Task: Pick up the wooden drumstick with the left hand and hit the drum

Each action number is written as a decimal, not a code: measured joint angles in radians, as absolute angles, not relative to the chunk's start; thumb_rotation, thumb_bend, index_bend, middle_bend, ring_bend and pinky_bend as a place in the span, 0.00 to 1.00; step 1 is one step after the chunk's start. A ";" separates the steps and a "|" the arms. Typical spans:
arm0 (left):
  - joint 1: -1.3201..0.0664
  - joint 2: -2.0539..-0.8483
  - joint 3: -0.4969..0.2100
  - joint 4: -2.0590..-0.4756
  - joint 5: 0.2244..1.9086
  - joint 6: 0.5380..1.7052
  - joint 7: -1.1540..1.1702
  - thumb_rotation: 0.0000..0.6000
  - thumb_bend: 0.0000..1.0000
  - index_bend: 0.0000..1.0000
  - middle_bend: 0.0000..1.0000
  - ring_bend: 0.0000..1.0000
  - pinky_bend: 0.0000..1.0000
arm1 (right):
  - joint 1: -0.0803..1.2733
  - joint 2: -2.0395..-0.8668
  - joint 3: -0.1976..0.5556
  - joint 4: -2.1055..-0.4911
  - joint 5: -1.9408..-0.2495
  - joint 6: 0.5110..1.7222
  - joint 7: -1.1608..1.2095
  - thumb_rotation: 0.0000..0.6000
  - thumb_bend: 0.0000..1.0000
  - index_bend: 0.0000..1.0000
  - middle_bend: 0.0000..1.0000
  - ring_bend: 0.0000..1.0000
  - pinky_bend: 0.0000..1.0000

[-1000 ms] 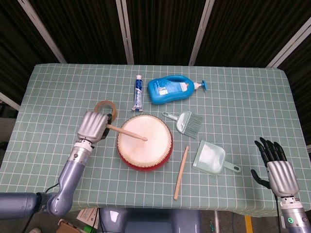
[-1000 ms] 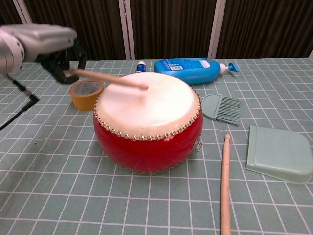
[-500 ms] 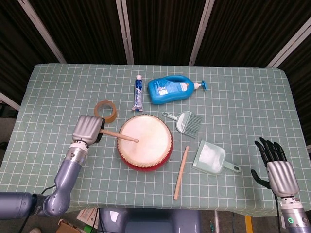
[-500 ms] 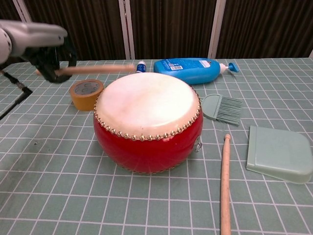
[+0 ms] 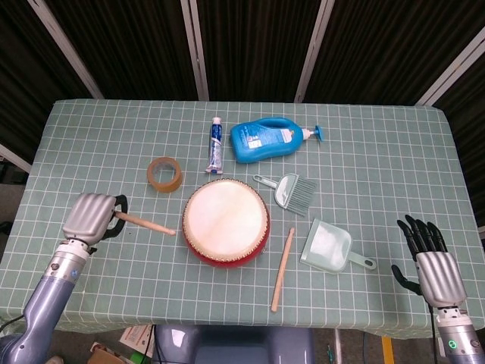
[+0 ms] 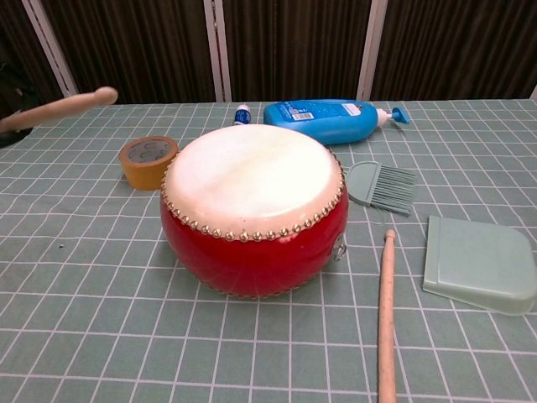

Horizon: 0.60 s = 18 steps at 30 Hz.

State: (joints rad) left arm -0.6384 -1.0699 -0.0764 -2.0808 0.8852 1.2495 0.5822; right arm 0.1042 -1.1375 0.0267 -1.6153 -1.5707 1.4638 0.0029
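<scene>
A red drum [image 5: 226, 221] with a pale skin [image 6: 253, 180] sits mid-table. My left hand [image 5: 92, 217] is at the table's left, well clear of the drum, and grips a wooden drumstick [image 5: 145, 224] whose tip points toward the drum's left side. In the chest view only the stick's raised tip end [image 6: 60, 107] shows at the far left. A second wooden drumstick [image 5: 283, 268] lies on the cloth right of the drum [image 6: 386, 312]. My right hand [image 5: 430, 262] hangs open over the table, near its front right corner.
A tape roll [image 5: 164, 174] lies behind the drum's left side, with a toothpaste tube [image 5: 215, 145] and a blue bottle [image 5: 267, 139] further back. A small brush [image 5: 289, 189] and a dustpan [image 5: 329, 247] lie to the drum's right.
My left hand has swung left and toward the table's front, carrying the drumstick off the drum skin. The stick's tip now ends short of the drum. The right hand has not moved.
</scene>
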 measured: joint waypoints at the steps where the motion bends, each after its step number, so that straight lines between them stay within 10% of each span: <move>1: -0.631 -1.073 -0.064 -2.065 0.894 1.246 0.575 1.00 0.66 0.76 1.00 1.00 1.00 | 0.104 -1.138 0.027 -1.616 -1.570 1.464 0.002 1.00 0.35 0.00 0.00 0.00 0.00; 18: -0.590 -1.312 0.032 -1.752 0.864 1.154 0.650 1.00 0.59 0.72 1.00 1.00 1.00 | 0.106 -1.135 0.025 -1.619 -1.568 1.456 0.001 1.00 0.35 0.00 0.00 0.00 0.00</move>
State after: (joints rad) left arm -0.5900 -1.3122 0.0321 -1.7520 0.8644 1.1541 0.6496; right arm 0.1060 -1.1348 0.0254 -1.6188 -1.5681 1.4560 0.0012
